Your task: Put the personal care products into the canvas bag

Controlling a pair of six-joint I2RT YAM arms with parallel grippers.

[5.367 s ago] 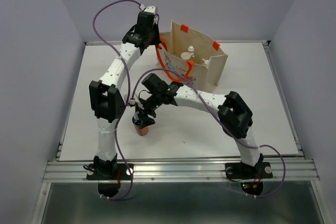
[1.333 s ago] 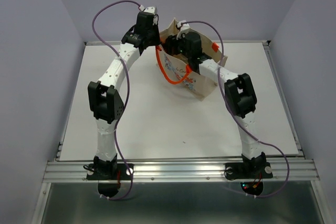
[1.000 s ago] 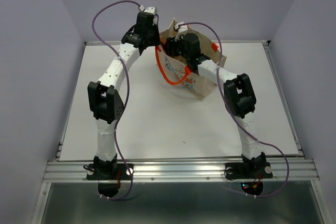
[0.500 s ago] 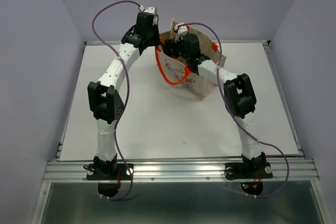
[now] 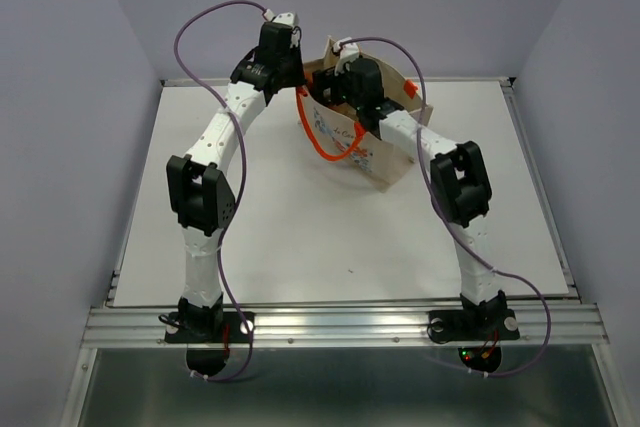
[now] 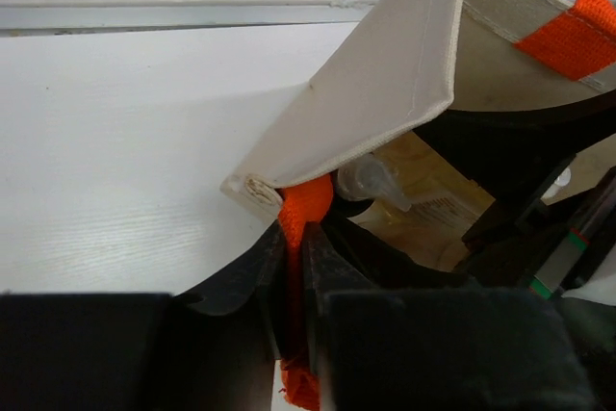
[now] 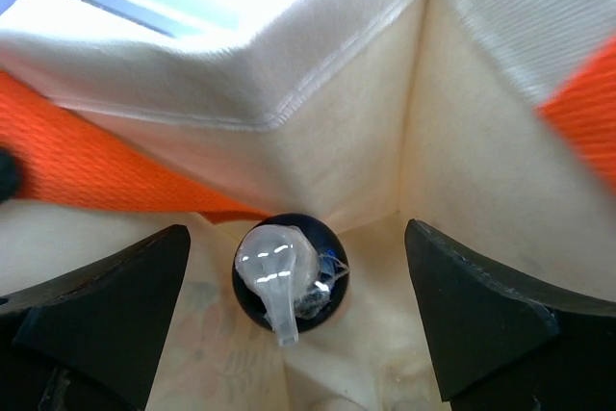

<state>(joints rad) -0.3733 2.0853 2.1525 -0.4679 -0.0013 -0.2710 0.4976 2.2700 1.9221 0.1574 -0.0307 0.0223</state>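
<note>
The white table (image 5: 330, 237) lies in front of the two arms. Farther back, near the far edge, stands the canvas bag (image 5: 388, 155). The left gripper (image 6: 294, 271) is starting to open around the bag's orange handle (image 6: 306, 209), right by the bag's left corner. The right gripper (image 7: 294, 247) is down inside the bag with its jaws spread wide (nothing is in them). Between its fingers (image 7: 106, 310), but not touching them, a bottle with a clear top (image 7: 279, 271) stands on the bag's floor, tucked into a corner where two cloth walls meet.
</note>
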